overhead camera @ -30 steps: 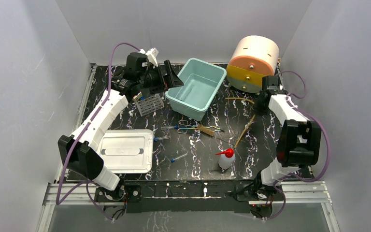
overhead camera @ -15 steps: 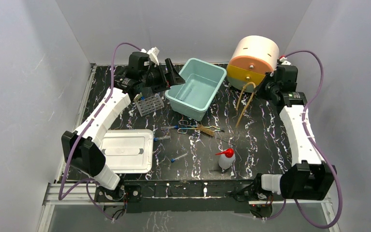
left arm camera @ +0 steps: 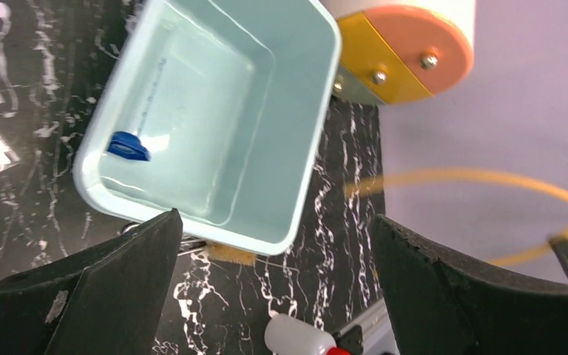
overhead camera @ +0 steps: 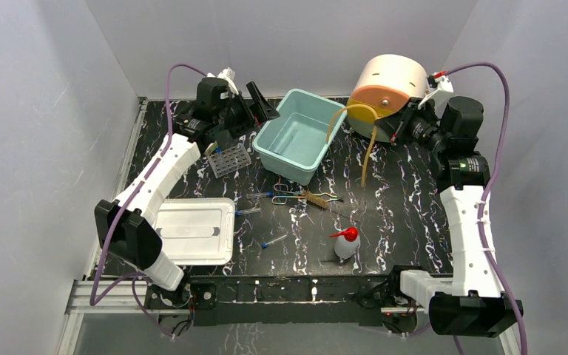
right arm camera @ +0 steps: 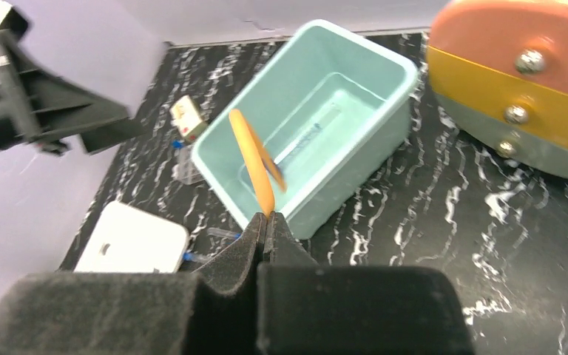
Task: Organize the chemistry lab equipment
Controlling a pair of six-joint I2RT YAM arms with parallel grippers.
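Observation:
My right gripper (overhead camera: 398, 127) is shut on the tan rubber tubing (overhead camera: 370, 140) and holds it in the air between the teal bin (overhead camera: 269, 149) and the round drum; the tubing (right arm camera: 251, 151) loops up from the shut fingertips. My left gripper (overhead camera: 262, 107) is open and empty above the bin's left rim. A small blue cap (left arm camera: 127, 146) lies in the bin (left arm camera: 307, 177). The grey tube rack (overhead camera: 229, 159) stands left of the bin. Metal tongs (overhead camera: 288, 194), blue-capped tubes (overhead camera: 274, 241) and the red-nozzled wash bottle (overhead camera: 346, 243) lie on the table.
A peach, yellow and grey drum (overhead camera: 384, 96) stands at the back right. A white lid (overhead camera: 191, 231) lies at the front left. A bristle brush (overhead camera: 316, 198) lies beside the tongs. Grey walls close in three sides.
My right arm has swung up and outward, lifting the rubber tubing off the table into the air near the bin. My left gripper has shifted slightly.

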